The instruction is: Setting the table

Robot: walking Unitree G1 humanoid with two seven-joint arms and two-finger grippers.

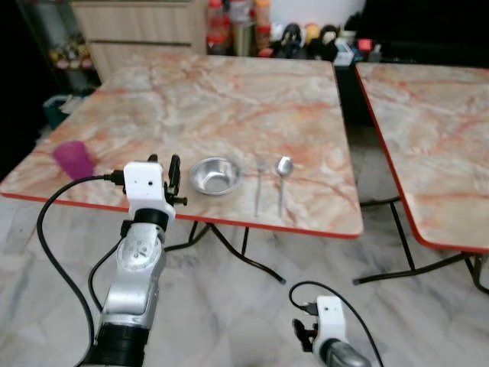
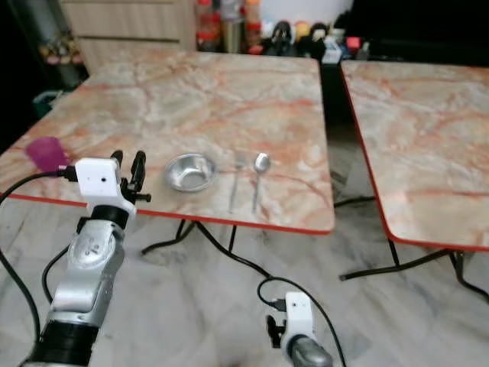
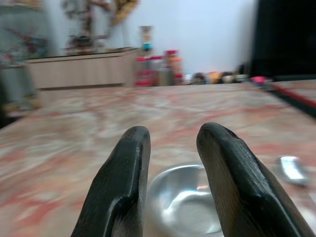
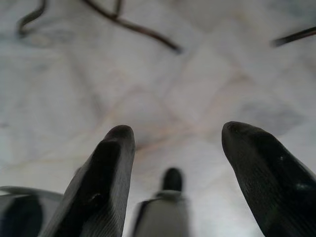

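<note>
Nearest the robot, the right gripper (image 1: 306, 334) hangs low over the pale tiled floor (image 1: 229, 306), its 2 fingers (image 4: 106, 182) spread wide apart with nothing between them. The left gripper (image 1: 164, 177) is raised at the near red edge of the marble table (image 1: 229, 99), its 2 fingers (image 3: 123, 182) a small gap apart and empty, pointing level across the table. The metal bowl (image 1: 215, 175) sits upright just beside it on the table. Right of the bowl lie a fork (image 1: 260, 183) and a spoon (image 1: 283, 174), side by side. A purple cup (image 1: 73, 159) stands near the table's left corner. Bottles (image 1: 237, 23) line the far edge. A 2nd marble table (image 1: 435, 115) stands to the right.
</note>
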